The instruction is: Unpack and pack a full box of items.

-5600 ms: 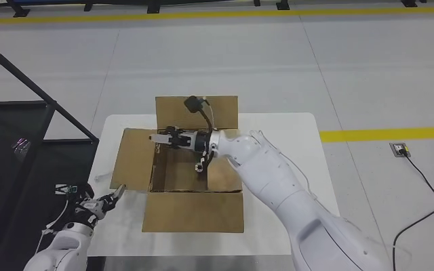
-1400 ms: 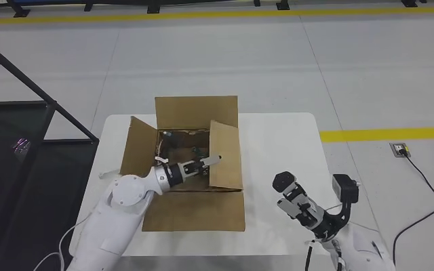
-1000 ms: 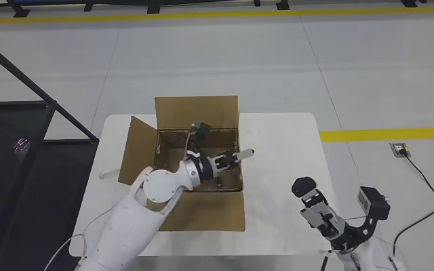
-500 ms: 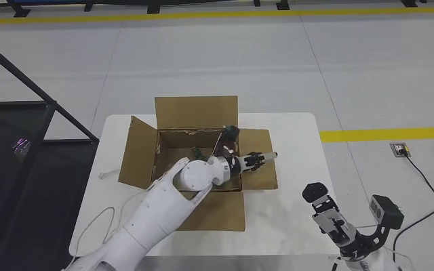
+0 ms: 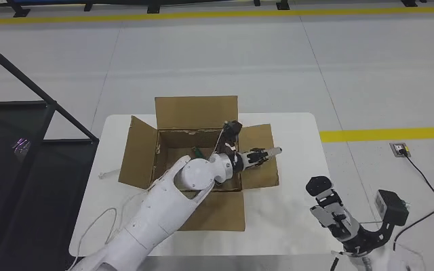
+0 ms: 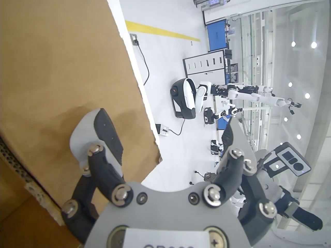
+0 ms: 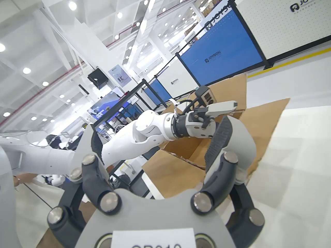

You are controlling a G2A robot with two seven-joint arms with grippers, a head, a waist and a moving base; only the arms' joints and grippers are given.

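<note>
Extending across the open box (image 5: 196, 206), the left end effector (image 5: 266, 154) hangs over the right flap (image 5: 263, 175). This flap lies folded outward, raised above the tabletop (image 5: 291, 132). In the left wrist view, the left end effector (image 6: 168, 125) has its fingers (image 6: 107, 130) spread apart and holds nothing. One finger sits close over the cardboard of the flap (image 6: 64, 65).

The governing relation is as follows. The fingertips point toward the robot's right, across the flap's hinge line. The box cavity therefore lies behind the fingertips, toward the robot's left. The long axis of the flap runs away from the robot, parallel to the adjoining box wall.

A small green item appears to sit near the middle of the cavity, though the left arm partly hides it.

All four flaps stand open, so the opening step looks complete and unpacking is not yet begun. The next move probably calls for drawing the left end effector back over the hinge line, then lowering it into the cavity.

The left arm is the nearer one. The right end effector (image 5: 325, 202) is well apart from the box, off its right front corner. In its own wrist view, the right end effector (image 7: 157, 127) faces the box with its fingers apart and empty
</note>
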